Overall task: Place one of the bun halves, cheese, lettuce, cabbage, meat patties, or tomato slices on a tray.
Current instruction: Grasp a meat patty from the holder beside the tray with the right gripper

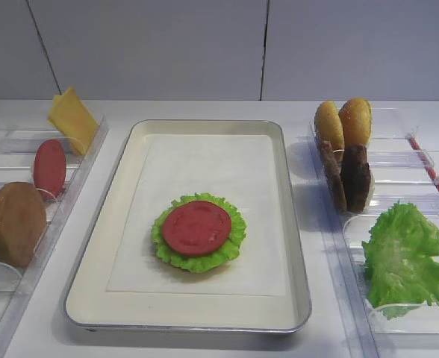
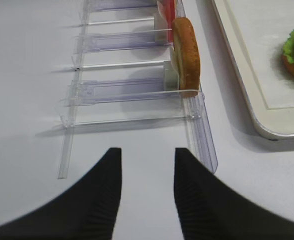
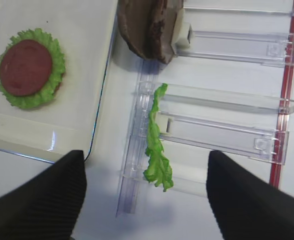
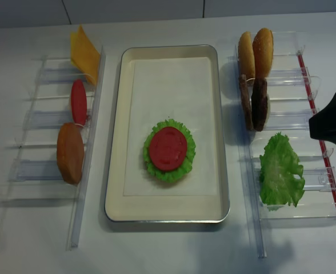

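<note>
On the tray (image 1: 297, 246) lies a stack: a tomato slice (image 1: 197, 227) on lettuce (image 1: 231, 247), with a bun edge (image 2: 293, 68) showing beneath. The right rack holds two bun halves (image 1: 343, 123), two meat patties (image 1: 354, 175) and a lettuce leaf (image 1: 406, 257). Cheese (image 1: 74, 119), a tomato slice (image 1: 49, 168) and a bun half (image 1: 14, 224) stand in the left rack. My right gripper (image 3: 146, 200) is wide open and empty off to the side of the lettuce leaf (image 3: 157, 145). My left gripper (image 2: 148, 165) is open and empty, short of the bun half (image 2: 187, 55).
Clear plastic racks (image 4: 294, 171) (image 4: 39, 120) flank the tray on a white table. A red strip (image 4: 322, 148) runs along the right rack's outer side. The right arm's dark body (image 4: 334, 123) hangs over that rack's outer edge.
</note>
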Action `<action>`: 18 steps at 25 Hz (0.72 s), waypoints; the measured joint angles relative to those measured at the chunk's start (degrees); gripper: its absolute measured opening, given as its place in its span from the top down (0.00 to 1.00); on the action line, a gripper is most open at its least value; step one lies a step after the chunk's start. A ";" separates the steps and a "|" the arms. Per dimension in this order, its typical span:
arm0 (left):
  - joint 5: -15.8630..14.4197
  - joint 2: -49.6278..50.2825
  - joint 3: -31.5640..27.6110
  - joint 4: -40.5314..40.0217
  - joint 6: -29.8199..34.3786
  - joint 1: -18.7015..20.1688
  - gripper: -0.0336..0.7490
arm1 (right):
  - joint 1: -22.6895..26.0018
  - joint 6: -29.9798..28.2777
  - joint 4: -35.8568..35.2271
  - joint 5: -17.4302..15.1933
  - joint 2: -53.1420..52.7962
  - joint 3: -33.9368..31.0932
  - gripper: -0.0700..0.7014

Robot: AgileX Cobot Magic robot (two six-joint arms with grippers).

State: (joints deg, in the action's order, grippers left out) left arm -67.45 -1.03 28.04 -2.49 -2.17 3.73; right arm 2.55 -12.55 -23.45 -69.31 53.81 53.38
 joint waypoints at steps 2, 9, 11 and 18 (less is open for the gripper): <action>0.00 0.00 0.00 0.00 0.00 0.00 0.65 | 0.00 0.24 -1.17 0.14 0.02 0.00 0.22; 0.00 0.00 0.00 0.00 0.00 0.00 0.65 | 0.00 0.24 -3.74 0.23 3.66 0.00 0.22; 0.00 0.00 0.00 0.00 0.00 0.00 0.65 | 0.00 0.24 -4.35 0.72 5.48 0.00 0.22; 0.00 0.00 0.00 0.00 -0.11 0.00 0.65 | -2.70 -1.73 -5.90 4.18 10.77 0.75 0.22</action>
State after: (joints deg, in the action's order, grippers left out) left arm -67.45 -1.03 28.04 -2.49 -2.28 3.73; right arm -0.16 -14.27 -29.34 -65.13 64.59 54.13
